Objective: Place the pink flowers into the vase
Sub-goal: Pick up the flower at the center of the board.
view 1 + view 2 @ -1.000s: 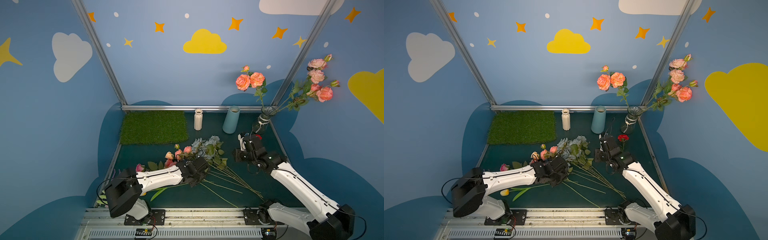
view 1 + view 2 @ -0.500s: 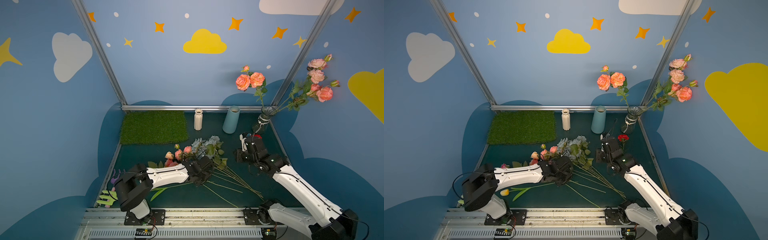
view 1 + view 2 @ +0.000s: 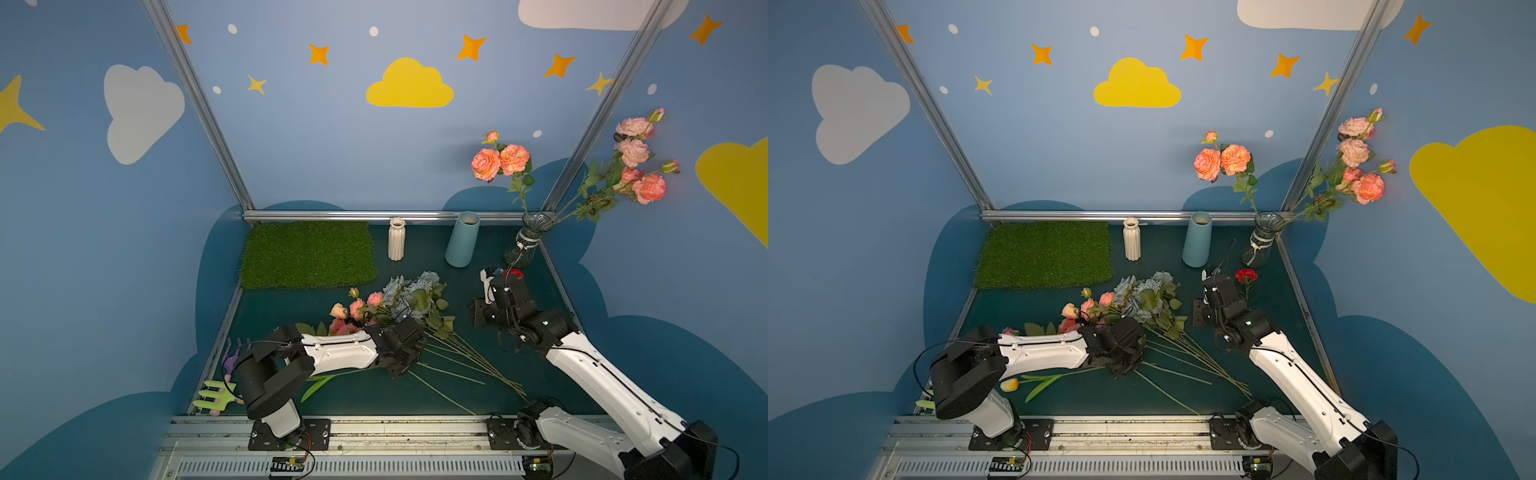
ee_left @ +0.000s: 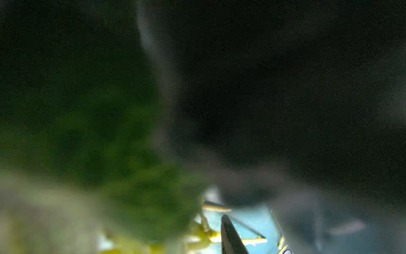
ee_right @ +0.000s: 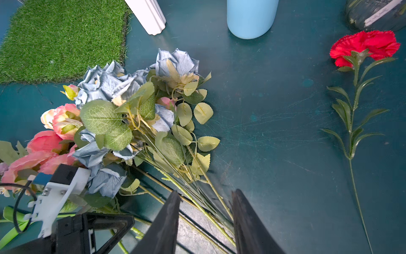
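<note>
- I read the table (image 3: 424, 259) like a clock, with 12 at the back wall.
- Some pink flowers (image 3: 357, 307) lie flat near the middle, a bit toward 9 o'clock.
- Their heads touch the blue flowers (image 3: 409, 291), which lie just beside them toward 3 o'clock.
- The long stems (image 3: 469, 361) of the pile fan out toward 5 o'clock.
- More pink flowers are already in the glass vase (image 3: 525, 245) at 2 o'clock, in the back corner. One bunch stands up and one leans toward 3 o'clock.
- My left gripper (image 3: 399, 361) is down in the pile, where the stems start.
- Its own body hides its tips in both top views, and the left wrist view is very blurry. There I see only one dark finger (image 4: 229, 235) beside some yellow-green stems.
- I cannot tell if the left jaws are clenched or let go.
- My right gripper (image 5: 206, 191) is at 3 o'clock, over the stems.
- Its two fingers (image 5: 171, 220) stand apart with nothing held between them.
- A red flower (image 5: 364, 46) lies alone at 2 o'clock, near the glass vase.
- A white vase (image 3: 397, 245) stands at 12 o'clock and a blue vase (image 3: 461, 245) at 1 o'clock.
- A grass mat (image 3: 307, 253) lies at 10 o'clock.
</note>
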{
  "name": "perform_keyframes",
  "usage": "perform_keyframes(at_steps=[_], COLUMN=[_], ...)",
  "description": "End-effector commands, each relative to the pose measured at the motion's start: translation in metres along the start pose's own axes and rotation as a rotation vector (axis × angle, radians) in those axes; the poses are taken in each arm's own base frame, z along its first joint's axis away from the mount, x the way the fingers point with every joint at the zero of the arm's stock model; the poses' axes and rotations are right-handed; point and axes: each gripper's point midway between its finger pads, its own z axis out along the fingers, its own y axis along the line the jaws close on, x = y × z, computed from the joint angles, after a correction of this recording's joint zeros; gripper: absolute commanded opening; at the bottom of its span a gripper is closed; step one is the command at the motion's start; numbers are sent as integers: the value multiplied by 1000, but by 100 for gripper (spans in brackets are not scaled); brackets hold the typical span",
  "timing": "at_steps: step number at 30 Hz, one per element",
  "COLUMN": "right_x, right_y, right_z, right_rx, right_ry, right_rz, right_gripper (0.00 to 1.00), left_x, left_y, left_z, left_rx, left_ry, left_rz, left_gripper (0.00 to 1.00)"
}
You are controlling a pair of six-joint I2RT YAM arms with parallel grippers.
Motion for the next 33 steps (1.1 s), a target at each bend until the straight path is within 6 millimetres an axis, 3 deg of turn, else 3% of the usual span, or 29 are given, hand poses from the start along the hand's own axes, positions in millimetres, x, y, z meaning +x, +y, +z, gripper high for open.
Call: perform_keyframes(at_steps=[1, 12, 19, 27, 31, 33], right_x=[-2, -1, -1, -2, -2, -3], right_y=[0, 0, 0, -1, -2, -2], right_z=[-3, -4, -5, -6, -5, -6], right_rx=[-4, -8, -7, -1, 7, 5], right_ry=[-20, -25, -28, -32, -32, -35], right_rz=[-5, -6, -7, -9, -8, -6], right_gripper=[41, 41, 42, 42, 42, 42], left_x=[-4, -18, -18, -15, -13, -13], left_y=[6, 1, -8, -27, -27, -25], left_z=[5, 13, 7, -5, -6, -5], left_rx=[-8, 64, 91, 110, 102, 100], left_ry=[-1, -55, -80, -100, -97, -95], left_rz=[-36, -73, -49, 28, 39, 31], left_gripper=[32, 23, 15, 16, 27, 27])
